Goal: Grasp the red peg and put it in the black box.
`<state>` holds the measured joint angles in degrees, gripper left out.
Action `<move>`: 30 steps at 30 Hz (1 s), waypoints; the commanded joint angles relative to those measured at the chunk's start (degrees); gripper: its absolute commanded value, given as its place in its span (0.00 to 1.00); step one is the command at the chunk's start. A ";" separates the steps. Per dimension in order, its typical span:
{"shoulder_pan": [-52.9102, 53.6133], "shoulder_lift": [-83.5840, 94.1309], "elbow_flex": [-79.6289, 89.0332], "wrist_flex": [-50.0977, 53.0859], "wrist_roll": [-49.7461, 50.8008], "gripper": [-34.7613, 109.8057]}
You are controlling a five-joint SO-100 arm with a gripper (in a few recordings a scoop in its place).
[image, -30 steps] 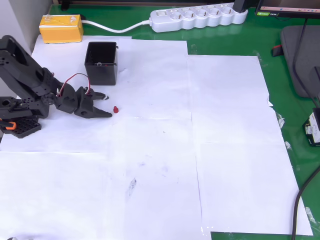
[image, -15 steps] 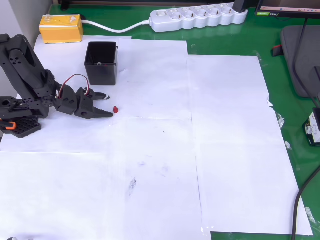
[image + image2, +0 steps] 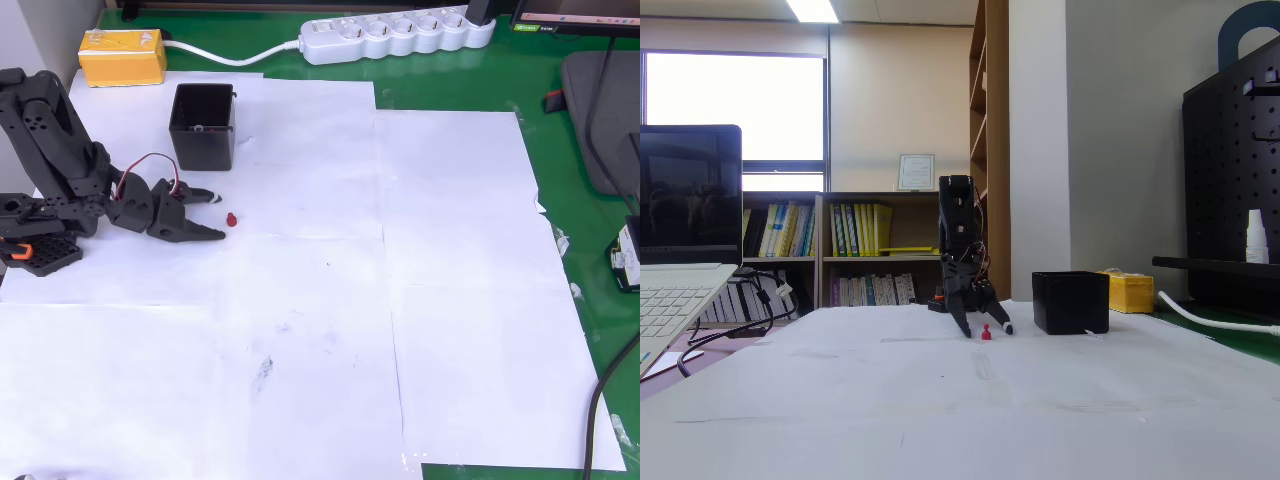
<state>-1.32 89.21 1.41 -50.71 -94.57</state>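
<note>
Peg (image 3: 231,217) seen on paper just ahead of gripper (image 3: 215,214), jaws spread; box (image 3: 203,126) nearby.

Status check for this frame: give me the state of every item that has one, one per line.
red peg: standing upright on the white paper, not gripped, just off the open fingertips.
gripper: open, low at the paper, peg not yet between the jaws.
black box: upright, open top, apart from the peg.
yellow box: closed, lying on the table's edge.
power strip: one plug in its far right socket.
</note>
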 commanded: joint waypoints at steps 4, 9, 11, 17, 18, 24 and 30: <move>0.44 2.20 -1.76 -1.67 -0.26 0.45; 0.62 4.92 2.72 -0.79 -0.88 0.45; 0.70 6.15 4.66 -0.53 -0.70 0.45; 0.18 7.03 7.91 1.58 -0.79 0.45; 0.18 7.03 7.91 1.76 -0.88 0.45; -0.44 8.17 8.88 1.14 -1.14 0.45; -1.49 8.09 8.61 1.14 -0.62 0.45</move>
<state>-1.32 96.42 8.61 -48.87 -94.75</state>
